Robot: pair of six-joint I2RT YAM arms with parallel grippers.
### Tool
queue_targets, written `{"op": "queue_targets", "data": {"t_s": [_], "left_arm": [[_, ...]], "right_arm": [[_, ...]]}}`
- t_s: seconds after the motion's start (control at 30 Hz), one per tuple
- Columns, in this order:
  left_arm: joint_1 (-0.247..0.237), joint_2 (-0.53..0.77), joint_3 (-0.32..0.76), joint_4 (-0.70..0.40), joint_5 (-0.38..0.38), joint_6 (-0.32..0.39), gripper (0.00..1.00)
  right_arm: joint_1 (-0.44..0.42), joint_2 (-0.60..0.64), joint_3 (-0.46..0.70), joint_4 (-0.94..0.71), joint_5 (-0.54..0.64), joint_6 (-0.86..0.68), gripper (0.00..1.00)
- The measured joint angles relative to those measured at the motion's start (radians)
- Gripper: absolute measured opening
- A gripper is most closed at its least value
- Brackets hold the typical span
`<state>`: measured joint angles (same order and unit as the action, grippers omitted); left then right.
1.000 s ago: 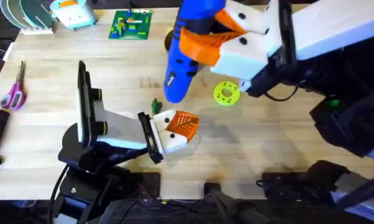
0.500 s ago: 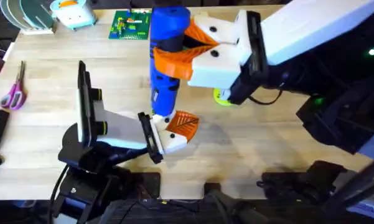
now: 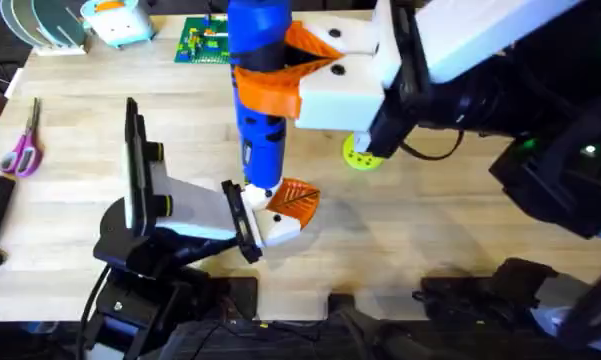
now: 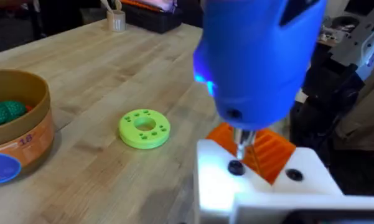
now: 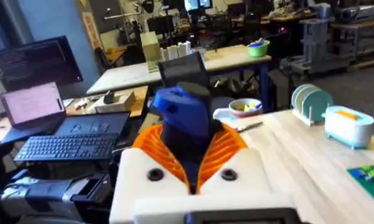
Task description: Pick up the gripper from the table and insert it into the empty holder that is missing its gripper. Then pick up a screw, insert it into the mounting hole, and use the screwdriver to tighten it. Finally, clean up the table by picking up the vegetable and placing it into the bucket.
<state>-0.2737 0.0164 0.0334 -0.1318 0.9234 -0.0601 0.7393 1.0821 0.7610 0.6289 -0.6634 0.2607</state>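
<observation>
Right fingers (image 3: pixel 280 68) clamp one screwdriver (image 3: pixel 258 95); left fingers' (image 3: pixel 285 212) gap unclear.

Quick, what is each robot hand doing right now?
Left gripper: cannot be told.
Right gripper: closed on the blue screwdriver.

Light wooden table (image 3: pixel 70 215) with visible plank seams. Resting directly on it — a yellow-green disc with holes (image 4: pixel 144 129) near the middle; beside it the bucket (image 4: pixel 15 134), orange-brown, holding the green vegetable (image 4: pixel 5 112). Far edge: a green brick plate (image 3: pixel 204 40) and a light-blue object (image 3: pixel 118 20). Left edge — pink-handled scissors (image 3: pixel 24 142).
</observation>
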Motion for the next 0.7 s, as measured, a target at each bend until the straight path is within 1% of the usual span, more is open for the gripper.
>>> {"op": "queue_targets", "data": {"t_s": [0.33, 0.7], "left_arm": [[0.0, 0.0, 0.0, 0.0, 0.0, 0.0, 0.015], [0.0, 0.0, 0.0, 0.0, 0.0, 0.0, 0.015]], "right_arm": [[0.0, 0.0, 0.024, -0.054, -0.011, 0.0, 0.027], [0.0, 0.011, 0.024, -0.055, -0.012, -0.052, 0.027]]}}
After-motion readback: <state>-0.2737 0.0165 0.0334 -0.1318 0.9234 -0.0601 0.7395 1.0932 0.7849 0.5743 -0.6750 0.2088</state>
